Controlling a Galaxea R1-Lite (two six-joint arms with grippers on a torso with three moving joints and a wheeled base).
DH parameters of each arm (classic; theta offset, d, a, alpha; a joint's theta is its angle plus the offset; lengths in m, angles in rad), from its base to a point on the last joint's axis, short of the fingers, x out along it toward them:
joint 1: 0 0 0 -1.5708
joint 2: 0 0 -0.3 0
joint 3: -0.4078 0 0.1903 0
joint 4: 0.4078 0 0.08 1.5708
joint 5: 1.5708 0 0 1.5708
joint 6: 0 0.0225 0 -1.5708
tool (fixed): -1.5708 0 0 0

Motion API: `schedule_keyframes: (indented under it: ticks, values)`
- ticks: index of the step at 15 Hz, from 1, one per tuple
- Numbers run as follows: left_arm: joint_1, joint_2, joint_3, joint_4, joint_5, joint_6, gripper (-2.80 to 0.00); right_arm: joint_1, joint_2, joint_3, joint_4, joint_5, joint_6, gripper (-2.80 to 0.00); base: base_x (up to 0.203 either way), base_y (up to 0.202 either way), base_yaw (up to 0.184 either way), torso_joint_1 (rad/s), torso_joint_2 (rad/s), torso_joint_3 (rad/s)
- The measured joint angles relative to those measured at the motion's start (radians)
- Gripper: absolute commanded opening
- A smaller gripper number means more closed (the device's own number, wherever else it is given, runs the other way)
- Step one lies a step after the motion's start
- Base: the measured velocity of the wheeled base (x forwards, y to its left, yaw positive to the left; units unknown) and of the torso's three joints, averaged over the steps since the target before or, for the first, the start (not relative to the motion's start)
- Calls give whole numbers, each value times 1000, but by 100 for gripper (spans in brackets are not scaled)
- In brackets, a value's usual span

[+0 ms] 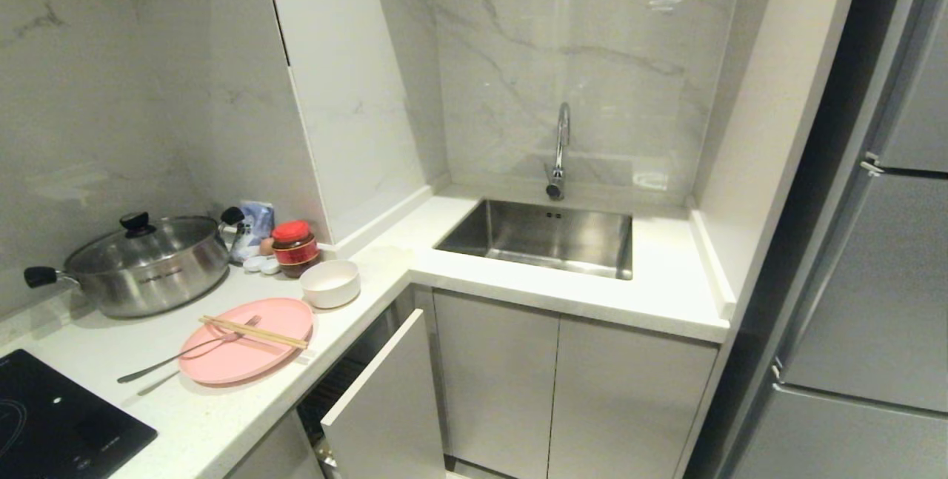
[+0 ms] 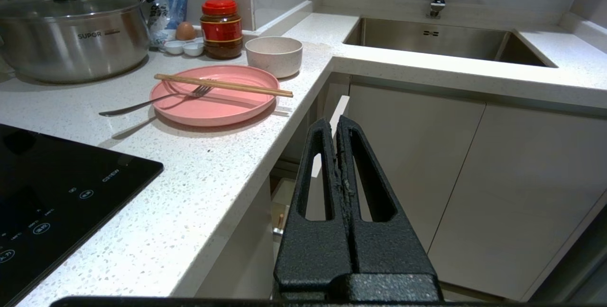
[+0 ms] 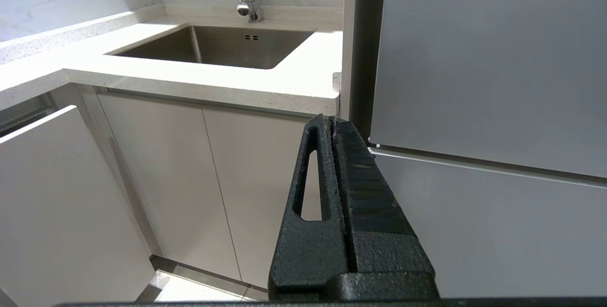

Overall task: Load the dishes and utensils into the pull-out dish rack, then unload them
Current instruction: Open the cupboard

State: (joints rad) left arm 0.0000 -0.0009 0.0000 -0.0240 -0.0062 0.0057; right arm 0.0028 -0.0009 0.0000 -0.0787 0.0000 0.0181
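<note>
Pink plate bearing fork and chopsticks, beside bowl

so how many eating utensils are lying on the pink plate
3: a silver fork, tines on the plate and handle out over the counter, and two wooden chopsticks side by side across the plate, over the fork's tines.

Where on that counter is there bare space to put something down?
Bare counter lies between the pink plate and the black cooktop, and around the sink. The back corner is crowded: pot, red-lidded jar, bowl. Fork and chopsticks rest on the plate.
</note>
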Motion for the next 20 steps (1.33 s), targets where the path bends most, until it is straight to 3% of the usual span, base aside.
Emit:
schedule_keyframes:
  ticks: [20]
  values:
    - [0,0,0,0,1,0,-280,0,0,0,0,0,0,-280,0,0,0,0,0,0]
